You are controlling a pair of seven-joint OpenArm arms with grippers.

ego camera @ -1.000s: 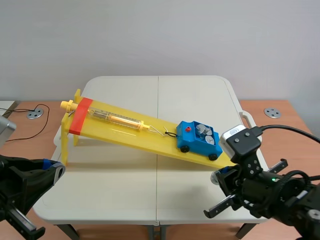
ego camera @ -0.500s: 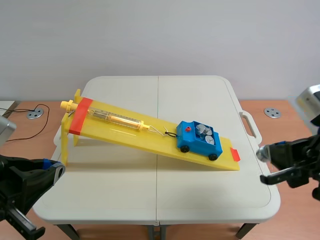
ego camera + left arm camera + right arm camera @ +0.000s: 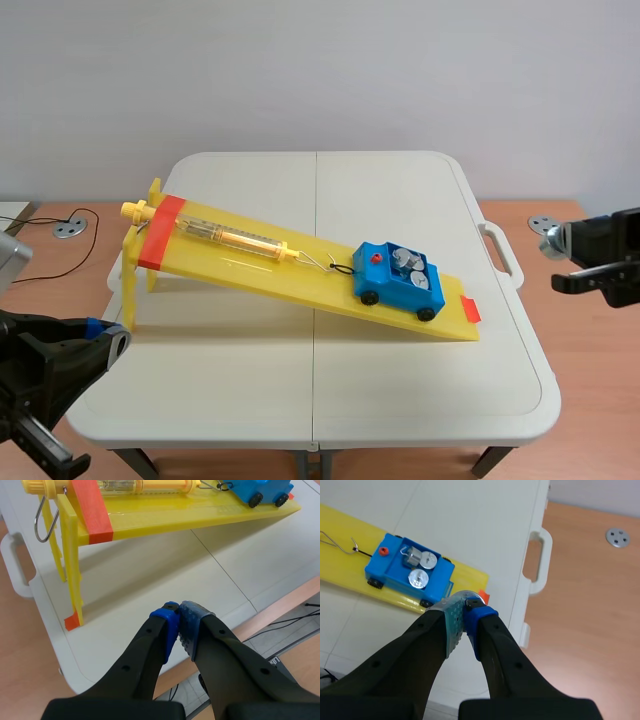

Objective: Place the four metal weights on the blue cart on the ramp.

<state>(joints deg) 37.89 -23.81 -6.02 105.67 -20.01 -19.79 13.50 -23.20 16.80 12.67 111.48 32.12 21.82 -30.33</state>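
A white folding worktop (image 3: 320, 380) is standing before a pale wall (image 3: 320, 70), w/ wood desktop on both sides. A yellow ramp (image 3: 250, 270) is slanting across it, high end toward the left arm's side. The blue cart (image 3: 398, 280) is sitting near the low end, wheels on the ramp, just short of a small red tab (image 3: 470, 308).

Hard to make out: the metal weights (image 3: 405, 262) are lying in the cart's open top, but the scene view is giving only pale blobs. The right wrist view is showing two round tops plainly plus a third shape beside them; the count can't be settled. In the left wrist view the cart is getting cut off at the frame edge, as is the clear spring tube (image 3: 225, 236) lying on the ramp.

Btwn views: the left wrist view alone is showing a wire hook (image 3: 42, 515) hanging at the ramp's high end by the orange-red band (image 3: 92, 510). The right wrist view alone is looking down into the cart.

The left tool (image 3: 179, 617) is hanging over the worktop's near edge, pads pressed together, holding nothing. The right tool (image 3: 466, 602) is hovering past the worktop's right edge, pads likewise meeting, gripping nothing. In the scene view the right arm (image 3: 605, 260) is sitting off the worktop, partly out of frame.
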